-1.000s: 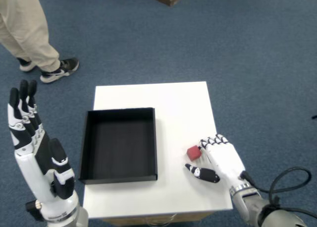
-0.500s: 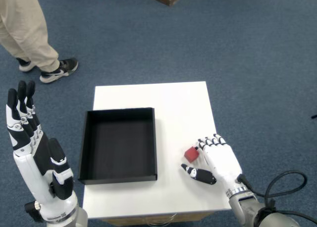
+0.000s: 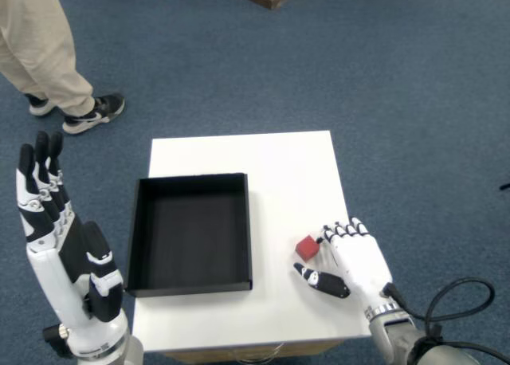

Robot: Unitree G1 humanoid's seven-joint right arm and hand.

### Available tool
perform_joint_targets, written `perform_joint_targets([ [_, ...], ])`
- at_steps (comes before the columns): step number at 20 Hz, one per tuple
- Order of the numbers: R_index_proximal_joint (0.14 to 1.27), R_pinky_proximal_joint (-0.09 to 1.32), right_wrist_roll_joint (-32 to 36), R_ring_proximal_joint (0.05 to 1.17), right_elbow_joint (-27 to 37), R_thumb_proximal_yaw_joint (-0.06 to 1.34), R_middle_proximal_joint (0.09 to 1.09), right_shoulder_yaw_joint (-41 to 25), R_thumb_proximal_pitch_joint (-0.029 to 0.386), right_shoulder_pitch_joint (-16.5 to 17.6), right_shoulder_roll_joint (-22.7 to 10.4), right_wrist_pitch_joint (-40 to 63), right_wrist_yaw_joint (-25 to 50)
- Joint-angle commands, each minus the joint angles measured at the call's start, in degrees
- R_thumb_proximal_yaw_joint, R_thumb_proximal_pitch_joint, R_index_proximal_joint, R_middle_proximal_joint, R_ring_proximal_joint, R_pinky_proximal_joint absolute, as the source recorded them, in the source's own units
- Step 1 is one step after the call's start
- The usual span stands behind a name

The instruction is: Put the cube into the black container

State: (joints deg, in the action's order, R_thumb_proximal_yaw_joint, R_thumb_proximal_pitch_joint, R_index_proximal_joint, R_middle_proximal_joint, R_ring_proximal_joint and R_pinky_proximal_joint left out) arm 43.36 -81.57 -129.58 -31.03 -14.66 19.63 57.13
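One red cube [image 3: 308, 247] sits on my white worktop [image 3: 279, 166], just right of the black container [image 3: 191, 233] and outside it. My right hand [image 3: 351, 260] rests beside it — fingertips [image 3: 328, 236] touching the cube's right side, thumb below it — but I cannot tell whether it actually grips it.

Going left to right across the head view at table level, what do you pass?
Left robot hand → black container → red cube → right robot hand, all but the left robot hand over the white table.
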Motion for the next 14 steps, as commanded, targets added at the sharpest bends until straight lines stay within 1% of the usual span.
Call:
perform_joint_targets([
  [1,0.62,0.12,1.47,0.27,-1.55,0.34,0.33,1.12,-0.006,-2.26,-0.55,-0.97,3.03],
  [6,0.63,0.12,1.91,0.28,-1.46,0.33,0.33,1.23,-0.003,-1.81,-0.56,-1.44,2.16],
  [14,0.64,0.13,2.05,0.28,-1.49,0.32,0.34,1.21,-0.001,-2.11,0.55,-1.15,2.72],
])
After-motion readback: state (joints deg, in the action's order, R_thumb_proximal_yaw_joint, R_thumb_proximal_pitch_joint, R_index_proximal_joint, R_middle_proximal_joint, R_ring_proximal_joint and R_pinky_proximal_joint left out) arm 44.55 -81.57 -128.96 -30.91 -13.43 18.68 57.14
